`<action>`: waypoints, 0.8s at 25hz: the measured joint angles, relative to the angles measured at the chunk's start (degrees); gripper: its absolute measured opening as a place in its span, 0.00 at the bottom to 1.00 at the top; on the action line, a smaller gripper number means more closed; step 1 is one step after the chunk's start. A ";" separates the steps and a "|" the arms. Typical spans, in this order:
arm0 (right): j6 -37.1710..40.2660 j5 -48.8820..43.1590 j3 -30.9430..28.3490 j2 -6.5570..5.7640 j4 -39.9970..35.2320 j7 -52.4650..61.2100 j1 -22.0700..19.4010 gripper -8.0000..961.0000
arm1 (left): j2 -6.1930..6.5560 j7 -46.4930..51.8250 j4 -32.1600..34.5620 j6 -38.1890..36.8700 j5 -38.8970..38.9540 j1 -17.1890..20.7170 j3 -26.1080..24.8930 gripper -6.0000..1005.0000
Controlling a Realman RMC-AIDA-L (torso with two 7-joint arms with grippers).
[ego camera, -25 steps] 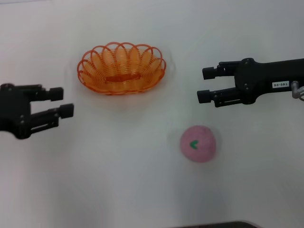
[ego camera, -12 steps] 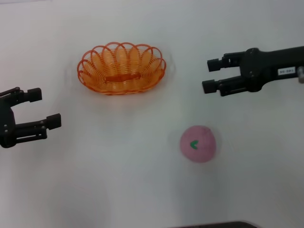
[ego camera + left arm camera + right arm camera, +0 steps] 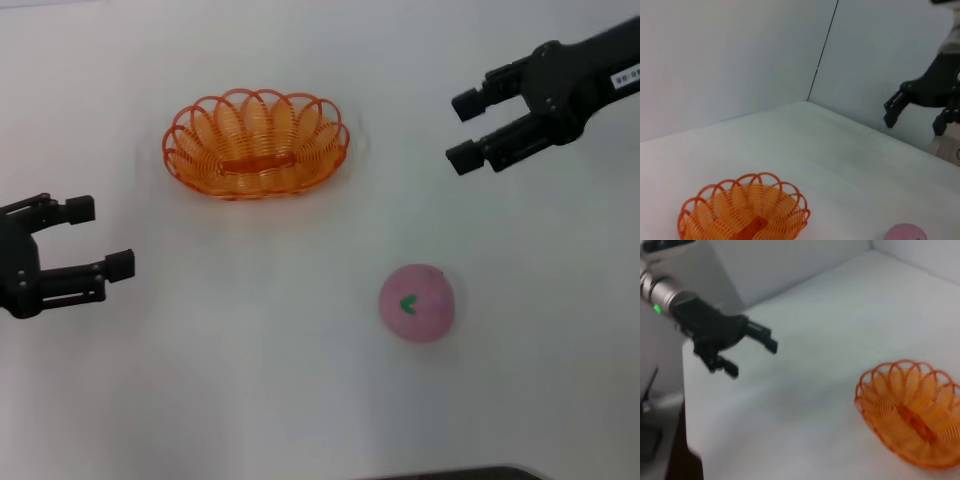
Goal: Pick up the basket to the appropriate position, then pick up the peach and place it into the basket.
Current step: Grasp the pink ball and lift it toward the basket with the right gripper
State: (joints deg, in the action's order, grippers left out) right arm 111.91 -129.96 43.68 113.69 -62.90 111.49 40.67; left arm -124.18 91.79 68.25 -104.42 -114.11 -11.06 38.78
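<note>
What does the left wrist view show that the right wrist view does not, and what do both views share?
Only the left wrist view shows the peach, cut off at the picture's edge, and the right end effector, open, in the air against the far wall. Only the right wrist view shows the left end effector, open, above the table's edge. Both show the basket, holding nothing, on the white table.

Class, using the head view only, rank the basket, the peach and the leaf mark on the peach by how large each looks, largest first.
1. The basket, widest by far.
2. The peach, well under half the basket's width.
3. The green leaf mark, a small spot on the peach.
All three lie on the table, so nearness to the camera hardly distorts this ranking.
</note>
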 joint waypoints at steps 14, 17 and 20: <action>-1.52 -17.58 17.05 5.16 -2.51 4.57 9.44 0.80 | 0.08 -0.77 -1.44 -0.37 -0.08 -1.06 0.27 0.89; -3.23 -18.19 20.70 5.62 -0.92 4.74 9.90 0.79 | 0.08 -0.78 -1.47 -0.30 -0.01 -1.09 0.09 0.89; -4.14 -18.28 23.58 6.02 1.28 5.21 10.65 0.78 | 0.08 -0.67 -1.47 -0.31 0.05 -1.34 0.17 0.89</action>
State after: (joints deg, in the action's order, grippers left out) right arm 107.77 -148.24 67.27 119.70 -61.62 116.70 51.31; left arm -124.10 91.11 66.78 -104.73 -114.06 -12.40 38.95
